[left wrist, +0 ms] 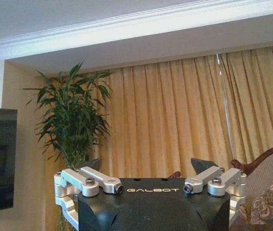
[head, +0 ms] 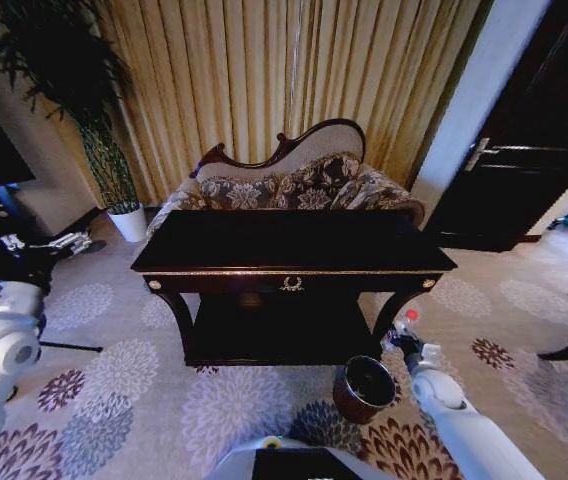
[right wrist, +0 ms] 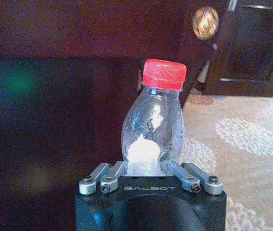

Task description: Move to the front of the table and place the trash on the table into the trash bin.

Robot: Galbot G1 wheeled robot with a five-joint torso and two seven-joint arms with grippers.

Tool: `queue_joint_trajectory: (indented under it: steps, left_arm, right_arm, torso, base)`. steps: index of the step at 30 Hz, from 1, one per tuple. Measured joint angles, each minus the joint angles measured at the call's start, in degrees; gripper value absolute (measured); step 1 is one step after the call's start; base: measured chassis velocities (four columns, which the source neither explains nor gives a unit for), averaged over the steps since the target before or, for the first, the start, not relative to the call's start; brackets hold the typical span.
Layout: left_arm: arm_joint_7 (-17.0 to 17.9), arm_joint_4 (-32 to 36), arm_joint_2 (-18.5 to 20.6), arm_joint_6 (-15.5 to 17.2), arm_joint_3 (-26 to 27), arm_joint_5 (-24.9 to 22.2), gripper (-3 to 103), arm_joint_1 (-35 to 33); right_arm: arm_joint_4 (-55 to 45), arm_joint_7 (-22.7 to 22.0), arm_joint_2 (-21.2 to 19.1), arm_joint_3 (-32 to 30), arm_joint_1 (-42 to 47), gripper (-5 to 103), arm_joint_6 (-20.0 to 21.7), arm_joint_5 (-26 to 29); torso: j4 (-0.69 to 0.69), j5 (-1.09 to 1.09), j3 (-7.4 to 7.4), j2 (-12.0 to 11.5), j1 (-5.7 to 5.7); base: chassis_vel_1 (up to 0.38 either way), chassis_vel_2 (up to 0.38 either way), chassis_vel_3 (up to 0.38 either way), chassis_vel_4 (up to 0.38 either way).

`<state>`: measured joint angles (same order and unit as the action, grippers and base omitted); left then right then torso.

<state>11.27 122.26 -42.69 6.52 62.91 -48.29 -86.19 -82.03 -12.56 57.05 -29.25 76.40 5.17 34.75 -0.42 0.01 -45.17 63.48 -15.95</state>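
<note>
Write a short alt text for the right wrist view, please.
The right end effector holds a clear plastic bottle with a red cap upright, close to the dark wooden table. Patterned carpet lies beyond.

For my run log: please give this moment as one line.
right pincer: shut on bottle, near trash bin | left pincer: open, idle | table

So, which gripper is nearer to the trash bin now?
The right gripper. It holds the bottle just above and beside the trash bin, near the table leg. The left gripper is raised, far off on the left.
</note>
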Motion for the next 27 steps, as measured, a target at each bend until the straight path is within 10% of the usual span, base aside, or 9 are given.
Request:
queue_joint_trajectory:
  steps: [9,27]
  left_arm:
    - [-0.04,0.22,0.32,-0.12,1.75,-0.43,100,-1.27]
    - [-0.18,0.06,0.11,-1.04,4.19,-0.66,100,-3.06]
  right_arm:
    - [4.15,0.10,0.30,-0.25,-0.73,26,-0.05,-2.13]
    - [-0.26,0.12,-1.07,-0.59,0.20,91,-0.44,-1.39]
  torso:
    - [0.00,-0.01,0.00,0.00,0.00]
    - [0.01,-0.01,0.00,0.00,0.00]
  base:
    - [0.000,0.000,0.000,0.000]
    - [0.000,0.000,0.000,0.000]
